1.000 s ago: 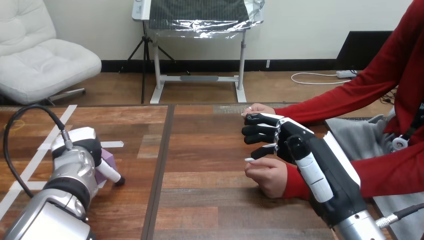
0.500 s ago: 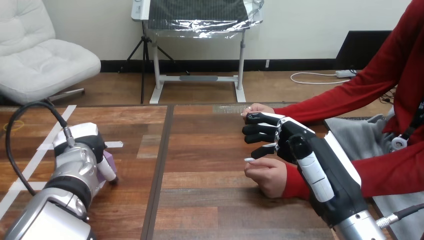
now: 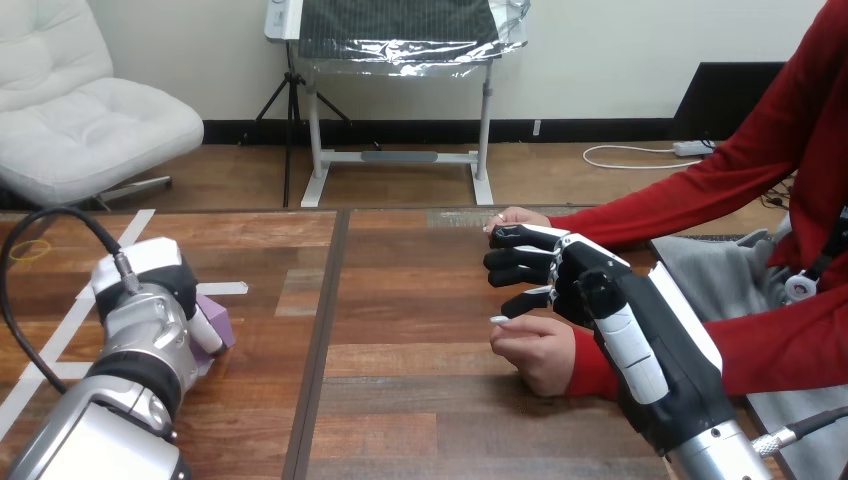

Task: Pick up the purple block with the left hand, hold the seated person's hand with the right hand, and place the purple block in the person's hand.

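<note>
The robot's left hand [image 3: 150,300] is resting against the purple block [image 3: 220,322], which is peeking out at its right side; whether it is gripping, I cannot tell. The right hand [image 3: 590,290] is hovering loosely spread, clasping nothing, the person's hand [image 3: 535,350] just beside its thumb.

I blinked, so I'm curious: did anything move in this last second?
The left hand slid slightly left over the purple block, which stayed put; whether it grips I cannot tell. The right hand and the person's hand beside it have not moved.
</note>
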Available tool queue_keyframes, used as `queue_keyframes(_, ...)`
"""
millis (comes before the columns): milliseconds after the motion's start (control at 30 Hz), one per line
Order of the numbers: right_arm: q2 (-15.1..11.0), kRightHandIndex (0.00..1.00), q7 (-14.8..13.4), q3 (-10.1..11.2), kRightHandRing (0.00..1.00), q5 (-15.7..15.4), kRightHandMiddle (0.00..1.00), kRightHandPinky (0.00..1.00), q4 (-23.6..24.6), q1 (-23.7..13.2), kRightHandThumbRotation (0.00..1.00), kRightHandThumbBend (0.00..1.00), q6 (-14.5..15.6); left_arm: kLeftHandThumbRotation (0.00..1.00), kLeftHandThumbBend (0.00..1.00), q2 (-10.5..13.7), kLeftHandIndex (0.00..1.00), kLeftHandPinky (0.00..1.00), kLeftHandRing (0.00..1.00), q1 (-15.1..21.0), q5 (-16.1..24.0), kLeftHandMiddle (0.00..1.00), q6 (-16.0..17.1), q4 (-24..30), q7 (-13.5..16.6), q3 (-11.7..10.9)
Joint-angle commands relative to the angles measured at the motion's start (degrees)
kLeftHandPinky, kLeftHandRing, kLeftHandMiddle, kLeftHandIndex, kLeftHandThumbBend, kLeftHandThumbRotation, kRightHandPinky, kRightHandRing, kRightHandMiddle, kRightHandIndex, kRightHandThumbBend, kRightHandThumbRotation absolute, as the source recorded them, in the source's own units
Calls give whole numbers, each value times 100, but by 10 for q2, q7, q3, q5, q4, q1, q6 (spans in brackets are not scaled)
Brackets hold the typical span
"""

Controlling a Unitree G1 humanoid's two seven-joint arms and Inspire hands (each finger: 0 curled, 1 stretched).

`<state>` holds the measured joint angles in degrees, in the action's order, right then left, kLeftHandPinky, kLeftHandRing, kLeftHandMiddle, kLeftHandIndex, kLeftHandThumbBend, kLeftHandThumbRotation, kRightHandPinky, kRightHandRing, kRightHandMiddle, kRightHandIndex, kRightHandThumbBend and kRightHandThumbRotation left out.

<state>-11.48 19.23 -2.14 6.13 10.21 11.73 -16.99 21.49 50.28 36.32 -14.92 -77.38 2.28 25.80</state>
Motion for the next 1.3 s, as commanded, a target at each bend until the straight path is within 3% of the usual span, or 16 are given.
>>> queue_keyframes(0, -1, 76, -1, 8, 72, 10, 73, 60, 11, -35, 100, 84, -5, 0, 67, -2, 79, 27, 39, 39, -1, 56, 3, 18, 30, -4)
queue_keyframes(133, -1, 76, 0, 8, 72, 10, 74, 60, 11, -34, 100, 84, -6, 0, 67, -2, 70, 21, 31, 36, 1, 43, 9, 20, 46, -2)
queue_keyframes(300, -2, 76, 0, 8, 73, 10, 74, 61, 10, -35, 100, 84, -7, 0, 66, -1, 63, 21, 30, 33, -1, 39, 16, 20, 61, -4)
queue_keyframes(767, -3, 76, 0, 8, 73, 12, 74, 61, 15, -32, 100, 85, -2, 0, 67, 2, 58, 29, 37, 29, 2, 44, 28, 19, 82, 2)
queue_keyframes(967, -3, 76, -1, 8, 73, 11, 74, 61, 16, -32, 100, 85, -3, 0, 66, 4, 59, 33, 41, 27, -7, 47, 38, 22, 84, -7)
queue_keyframes(1267, -3, 76, 1, 8, 74, 13, 74, 61, 13, -34, 100, 83, -6, 0, 67, 5, 59, 32, 39, 26, -9, 45, 39, 19, 88, -7)
